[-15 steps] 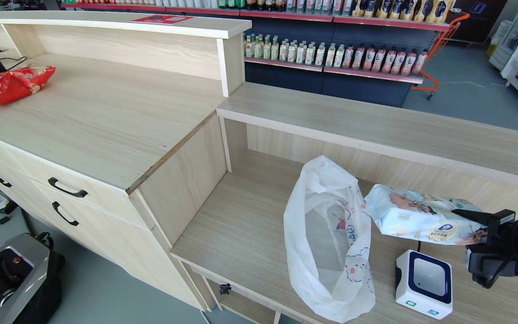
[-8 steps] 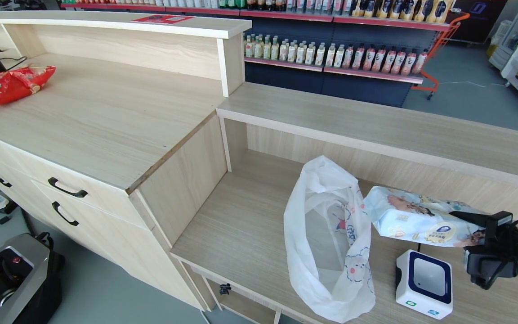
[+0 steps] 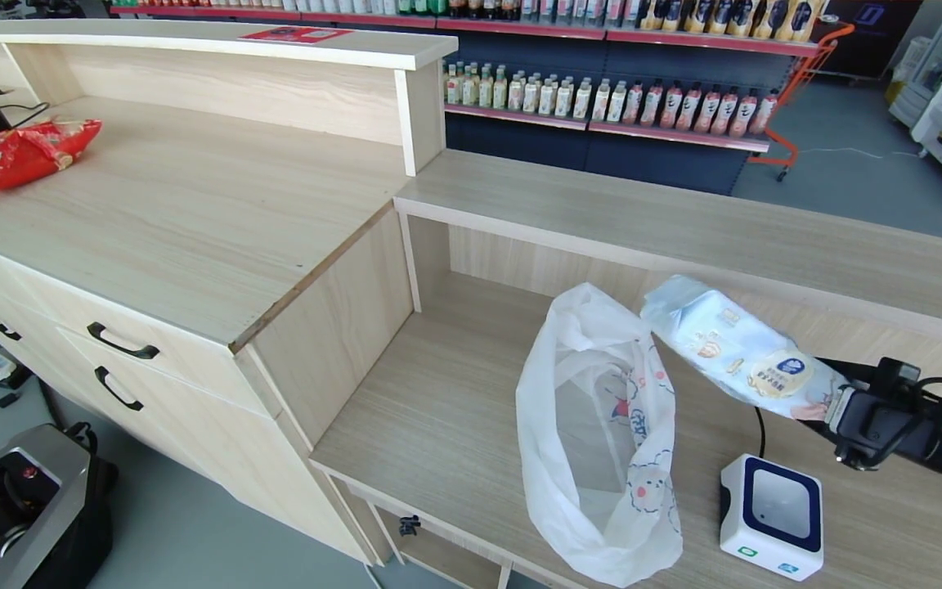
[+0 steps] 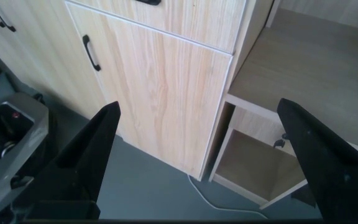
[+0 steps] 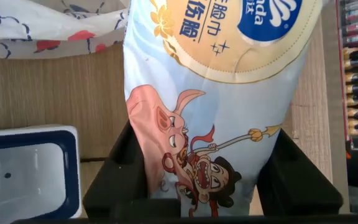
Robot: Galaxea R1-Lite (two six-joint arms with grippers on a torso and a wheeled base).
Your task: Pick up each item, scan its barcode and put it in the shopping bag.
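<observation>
Our right jaws are clamped on one end of the wipes pack (image 3: pixel 737 348), which is held tilted in the air. Its far end is near the slack rim of the shopping bag (image 3: pixel 594 458), which we judge is next. The scanner (image 3: pixel 772 517) sits below the jaws. A red snack packet (image 3: pixel 25 154) waits well apart. Our left jaws stand apart, empty.

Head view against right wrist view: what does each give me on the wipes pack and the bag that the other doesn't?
Head view alone: the whole shopping bag, mouth open, beside the tilted wipes pack held off the counter, and a red packet on the upper counter. Right wrist view alone: a close look at the pack's end clamped in the right gripper. Both: the pack, part of the bag and the scanner.
</observation>
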